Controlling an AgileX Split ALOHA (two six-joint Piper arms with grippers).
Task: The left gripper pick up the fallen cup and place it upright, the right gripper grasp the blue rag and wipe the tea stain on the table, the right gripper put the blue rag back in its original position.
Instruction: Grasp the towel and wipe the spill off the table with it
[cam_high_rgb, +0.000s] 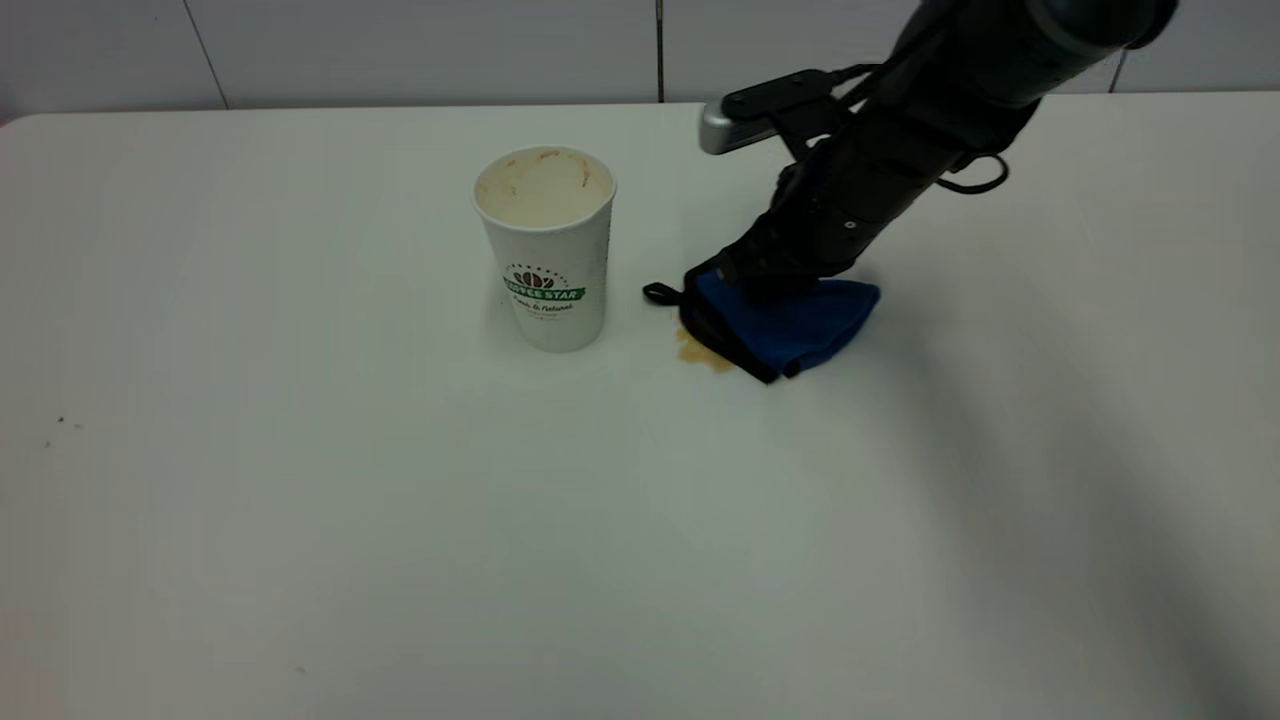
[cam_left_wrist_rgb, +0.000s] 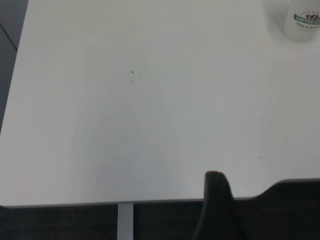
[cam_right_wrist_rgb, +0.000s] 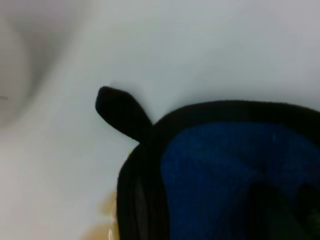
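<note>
Your cup (cam_high_rgb: 546, 250) stands upright on the table (cam_high_rgb: 300, 500), mouth up, tan staining visible on the inside wall, green logo band facing the exterior camera. It sits left of centre in that view, apart from everything else. In the left wrist view the cup (cam_left_wrist_rgb: 303, 20) shows only at the far corner of the picture, well away from that arm.

Your right gripper (cam_high_rgb: 775, 280) is down at the table just right of the cup, its arm slanting in from the upper right. It presses onto the blue rag (cam_high_rgb: 790, 325), which lies bunched under it, black edging turned toward the cup and the small black corner loop (cam_high_rgb: 660, 293) sticking out on the cup side. Fingers are buried in the cloth; from the exterior view they appear closed on the blue rag, pinching it against the table. The right wrist view confirms contact: blue rag (cam_right_wrist_rgb: 225, 175) fills the lower right of the picture, loop (cam_right_wrist_rgb: 120, 112) lying flat on white tabletop.

The tea stain (cam_high_rgb: 700, 352) shows as a light-brown blotch at the rag's near-left edge, partly covered by the cloth, part still exposed. A tan trace of the tea stain (cam_right_wrist_rgb: 107, 227) also appears beside the rag's black border in the right wrist view.

Your left gripper is not visible in the exterior view. The left wrist view shows only a dark part at the table's near edge; the pincer is open.

A few dark specks (cam_high_rgb: 60, 422) mark the table at far left.
</note>
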